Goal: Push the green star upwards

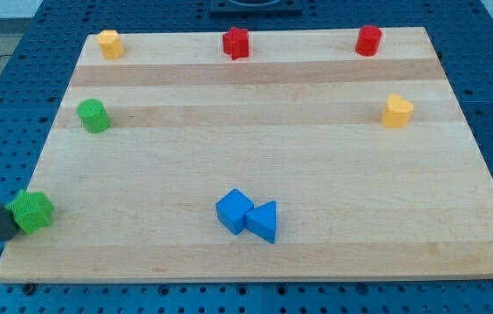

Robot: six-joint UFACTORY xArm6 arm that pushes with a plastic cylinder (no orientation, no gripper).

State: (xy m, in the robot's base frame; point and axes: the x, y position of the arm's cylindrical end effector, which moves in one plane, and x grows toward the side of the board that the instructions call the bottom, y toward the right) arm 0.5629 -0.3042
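The green star (pixel 32 210) lies at the left edge of the wooden board (pixel 255 148), near the view's bottom left. My rod comes in from the view's left edge, and my tip (pixel 6 234) rests just left of and slightly below the star, touching or almost touching it.
A green cylinder (pixel 93 115) sits above the star. A yellow block (pixel 110 44), a red star (pixel 236 42) and a red cylinder (pixel 368 40) line the top edge. A yellow heart-like block (pixel 396 111) is at right. A blue cube (pixel 234 210) and a blue triangle (pixel 263 221) touch at bottom centre.
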